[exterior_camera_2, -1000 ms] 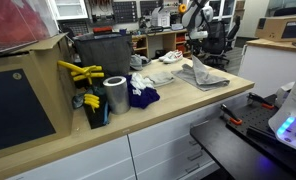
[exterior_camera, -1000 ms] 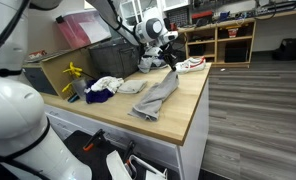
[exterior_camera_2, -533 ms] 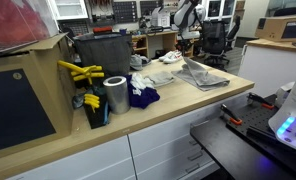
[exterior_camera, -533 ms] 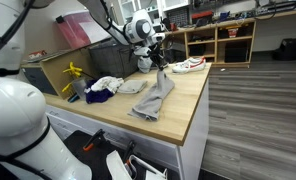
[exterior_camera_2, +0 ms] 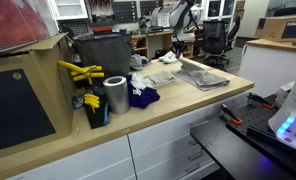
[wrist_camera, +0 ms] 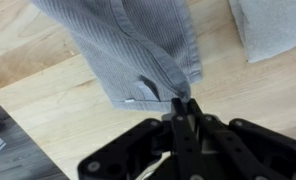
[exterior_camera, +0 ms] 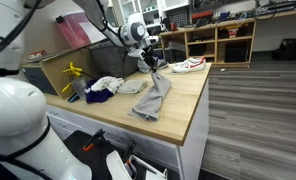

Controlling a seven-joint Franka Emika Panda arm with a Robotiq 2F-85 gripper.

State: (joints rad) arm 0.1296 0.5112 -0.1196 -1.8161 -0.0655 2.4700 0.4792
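Note:
My gripper (exterior_camera: 154,63) is shut on one end of a grey cloth (exterior_camera: 154,95) and holds that end lifted above the wooden counter (exterior_camera: 183,110). The rest of the cloth trails down and lies on the counter top. In the wrist view the jaws (wrist_camera: 182,104) pinch the grey fabric (wrist_camera: 128,45) at its edge, with the wood below. In an exterior view the gripper (exterior_camera_2: 178,45) is above the same grey cloth (exterior_camera_2: 203,75) at the far end of the counter.
A white shoe (exterior_camera: 191,65) lies at the counter's far end. Crumpled white cloth (exterior_camera: 108,85), a dark blue cloth (exterior_camera_2: 141,97) and a light grey cloth (exterior_camera: 133,86) lie mid-counter. A metal can (exterior_camera_2: 115,95), yellow tools (exterior_camera_2: 81,72) and a dark bin (exterior_camera_2: 100,55) stand nearby.
The gripper has moved along the counter toward the bin and cloth pile, dragging the held end of the grey cloth with it.

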